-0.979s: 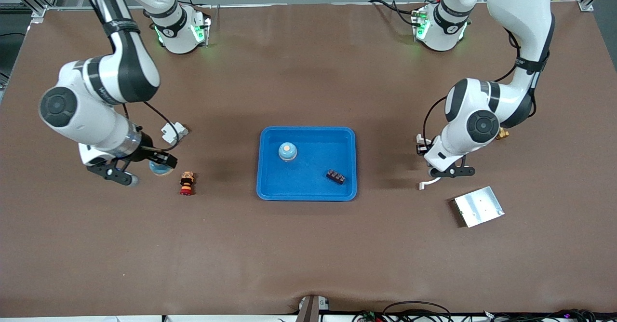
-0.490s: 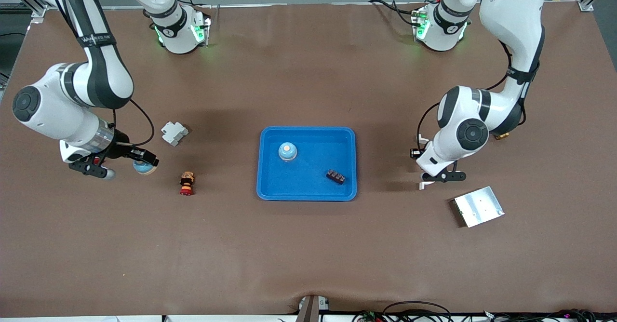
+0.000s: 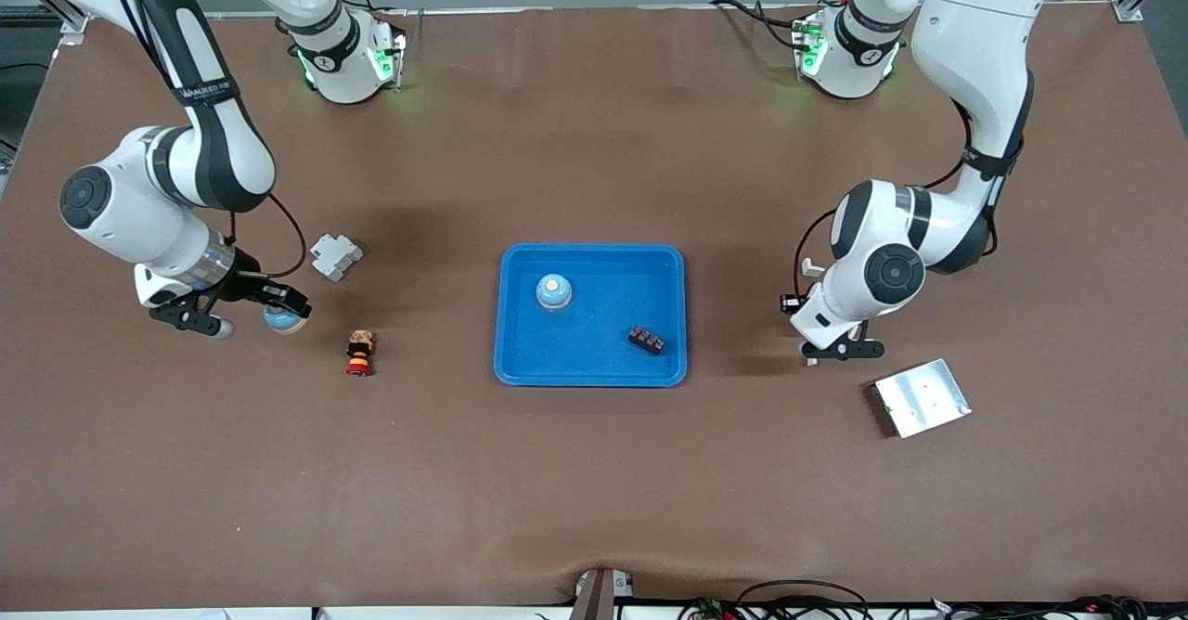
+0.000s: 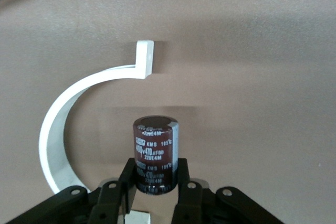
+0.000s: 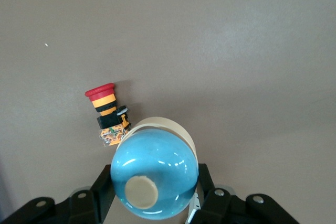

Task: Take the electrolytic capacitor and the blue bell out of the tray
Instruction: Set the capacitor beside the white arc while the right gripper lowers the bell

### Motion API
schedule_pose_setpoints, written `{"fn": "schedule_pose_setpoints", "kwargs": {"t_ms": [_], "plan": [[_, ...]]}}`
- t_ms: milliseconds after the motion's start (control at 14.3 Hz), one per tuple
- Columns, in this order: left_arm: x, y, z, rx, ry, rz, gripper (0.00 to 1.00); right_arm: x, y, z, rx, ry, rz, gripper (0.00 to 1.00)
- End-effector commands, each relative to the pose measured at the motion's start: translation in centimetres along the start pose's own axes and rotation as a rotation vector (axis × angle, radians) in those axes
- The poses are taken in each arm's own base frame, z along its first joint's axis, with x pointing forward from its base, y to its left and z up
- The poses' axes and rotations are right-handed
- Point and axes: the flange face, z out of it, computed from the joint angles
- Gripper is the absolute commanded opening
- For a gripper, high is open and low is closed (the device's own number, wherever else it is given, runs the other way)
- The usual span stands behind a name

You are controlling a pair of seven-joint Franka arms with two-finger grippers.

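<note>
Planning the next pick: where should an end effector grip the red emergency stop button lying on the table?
Grip the emergency stop button across its striped middle body, coming straight down from above. It lies on its side, red cap nearest the front camera, so the narrower body offers two reachable flanks.

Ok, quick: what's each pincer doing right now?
Left pincer: shut on the capacitor.
Right pincer: shut on the bell.

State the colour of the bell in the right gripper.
Glossy light blue bell with a cream button, clearest in the right wrist view.
</note>
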Motion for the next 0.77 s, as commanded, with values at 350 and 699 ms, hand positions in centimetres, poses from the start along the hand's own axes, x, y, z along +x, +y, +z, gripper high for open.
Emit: {"fn": "schedule_pose_setpoints", "kwargs": {"t_ms": [350, 699], "plan": [[0.7, 0.6, 1.1, -0.017, 0.016, -0.012, 0.36, 0.3, 1.9, 6.4, 0.048, 0.020, 0.007, 0.00], [0.4, 1.0, 1.1, -0.015, 0.012, -0.005, 0.86, 0.1, 1.7, 8.4, 0.026, 0.020, -0.017, 0.00]]}}
